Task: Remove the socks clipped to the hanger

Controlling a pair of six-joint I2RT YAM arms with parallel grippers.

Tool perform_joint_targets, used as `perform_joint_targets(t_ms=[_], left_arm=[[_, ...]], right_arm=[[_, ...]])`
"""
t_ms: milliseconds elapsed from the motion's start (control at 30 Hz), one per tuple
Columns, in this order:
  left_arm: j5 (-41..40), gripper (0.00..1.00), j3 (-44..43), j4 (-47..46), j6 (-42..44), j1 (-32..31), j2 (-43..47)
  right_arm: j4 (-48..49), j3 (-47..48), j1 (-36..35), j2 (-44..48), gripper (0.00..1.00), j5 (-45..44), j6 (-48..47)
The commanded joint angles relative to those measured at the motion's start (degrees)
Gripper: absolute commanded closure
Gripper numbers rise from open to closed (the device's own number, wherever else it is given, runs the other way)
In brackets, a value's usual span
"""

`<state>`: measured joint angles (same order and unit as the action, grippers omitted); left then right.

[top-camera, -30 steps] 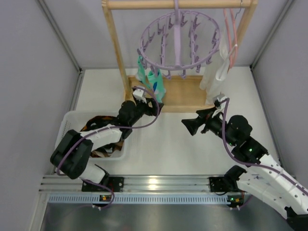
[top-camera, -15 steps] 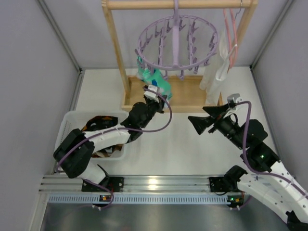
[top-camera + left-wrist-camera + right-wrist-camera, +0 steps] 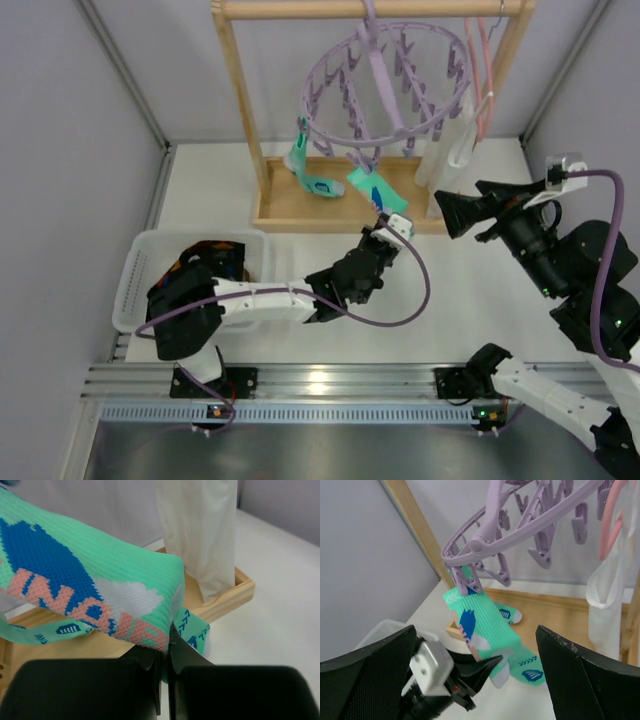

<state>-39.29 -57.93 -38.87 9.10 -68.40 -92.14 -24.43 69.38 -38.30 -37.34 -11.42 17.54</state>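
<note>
The lavender hanger [image 3: 385, 80] hangs tilted from the wooden bar. One teal-and-white sock [image 3: 368, 186] is still pegged to its near rim and stretches down toward me. My left gripper [image 3: 386, 226] is shut on that sock's lower end; in the left wrist view the sock [image 3: 100, 580] is pinched between the gripper's [image 3: 165, 647] jaws. A second teal sock [image 3: 306, 170] hangs at the hanger's left side. My right gripper [image 3: 458, 212] is open and empty, right of the sock. In the right wrist view the hanger [image 3: 520, 515], the held sock [image 3: 480, 625] and the left gripper [image 3: 487, 664] show between its wide fingers.
A white basket [image 3: 135, 270] holding dark socks stands at the left. The wooden rack's post [image 3: 240, 100] and base tray [image 3: 290, 212] stand behind. A long white cloth [image 3: 450, 150] and a thin pink hanger [image 3: 480, 70] hang at the right end of the bar.
My left arm swung from beside the basket to the right, shut on the teal sock and pulled it rightward, tilting the hanger. The right arm lifted and drew back to the right, still open.
</note>
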Motion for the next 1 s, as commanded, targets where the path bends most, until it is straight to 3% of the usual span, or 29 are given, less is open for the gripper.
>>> perform_joint_targets(t_ms=[0,300,400,600,967], left_arm=[[-8.2,1.0,-4.9,1.0,7.2,-3.1,-5.6],[-14.7,1.0,-12.8,1.5,14.5,-5.7,-16.0],[-16.9,1.0,-15.2,1.4,16.6,-5.7,-17.8],[-17.6,1.0,-18.9,1.5,19.2,-6.1,-20.3],[-17.8,1.0,-21.4,1.5,20.7,-7.1,-21.7]], right_arm=[[-7.5,8.4,0.8,-5.9,0.02,-3.3,-2.2],[-14.3,23.0,0.6,-23.7,0.13,3.5,-6.2],[-15.2,25.3,-0.8,-28.6,0.22,-3.4,-7.5],[-17.9,33.5,-8.7,-39.0,0.3,-17.0,-13.5],[-19.5,37.8,-11.5,-47.6,0.41,-30.8,-19.1]])
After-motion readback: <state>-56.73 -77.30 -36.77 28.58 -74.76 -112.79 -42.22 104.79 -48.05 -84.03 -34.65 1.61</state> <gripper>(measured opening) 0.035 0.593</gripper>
